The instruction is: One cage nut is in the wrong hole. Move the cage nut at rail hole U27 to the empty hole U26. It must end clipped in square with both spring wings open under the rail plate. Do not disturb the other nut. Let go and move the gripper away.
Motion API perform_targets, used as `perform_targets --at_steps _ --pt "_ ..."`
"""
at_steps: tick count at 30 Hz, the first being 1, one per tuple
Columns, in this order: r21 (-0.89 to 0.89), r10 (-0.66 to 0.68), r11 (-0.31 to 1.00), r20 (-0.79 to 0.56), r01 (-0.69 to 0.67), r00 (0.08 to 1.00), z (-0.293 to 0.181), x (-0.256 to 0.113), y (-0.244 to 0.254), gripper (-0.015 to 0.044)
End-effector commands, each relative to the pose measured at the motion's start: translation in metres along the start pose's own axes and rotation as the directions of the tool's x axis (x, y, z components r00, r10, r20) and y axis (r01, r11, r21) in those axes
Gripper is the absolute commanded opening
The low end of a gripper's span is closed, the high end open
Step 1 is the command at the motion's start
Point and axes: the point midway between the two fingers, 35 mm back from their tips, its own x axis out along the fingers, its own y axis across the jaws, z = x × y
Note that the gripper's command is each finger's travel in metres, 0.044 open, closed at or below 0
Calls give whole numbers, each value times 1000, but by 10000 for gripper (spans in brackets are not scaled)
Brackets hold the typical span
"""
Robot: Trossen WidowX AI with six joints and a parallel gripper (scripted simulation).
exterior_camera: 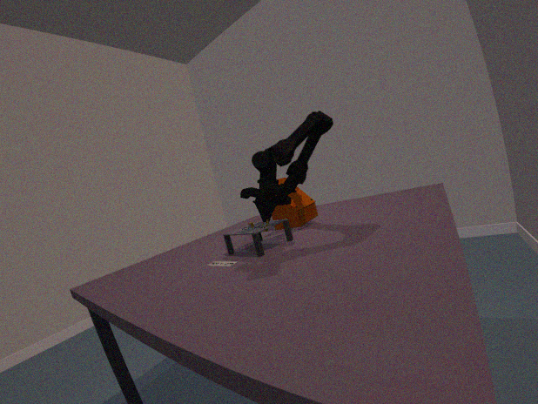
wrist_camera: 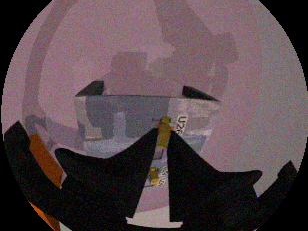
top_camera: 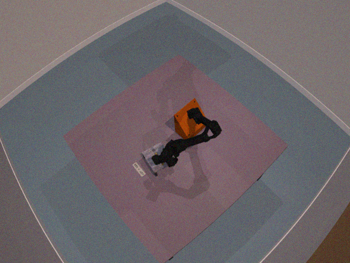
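The WidowX AI arm [top_camera: 195, 140] [exterior_camera: 300, 137] arched from the orange base block [top_camera: 182, 122] [exterior_camera: 306, 214] over the rail plate, elbow high, its gripper [top_camera: 155, 160] [exterior_camera: 266, 221] [wrist_camera: 164, 133] pointing down at the plate, fingertips nearly together, closed on a cage nut beside the U26 label
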Motion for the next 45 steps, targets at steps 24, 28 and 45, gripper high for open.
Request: perform_targets --at_steps 24,28,45 --pt "2 -24 1000 -2 24 1000 0 0 0 24" --pt "2 -24 1000 -2 24 1000 0 0 0 24" --pt "2 -41 999 -2 41 999 0 0 2 24"
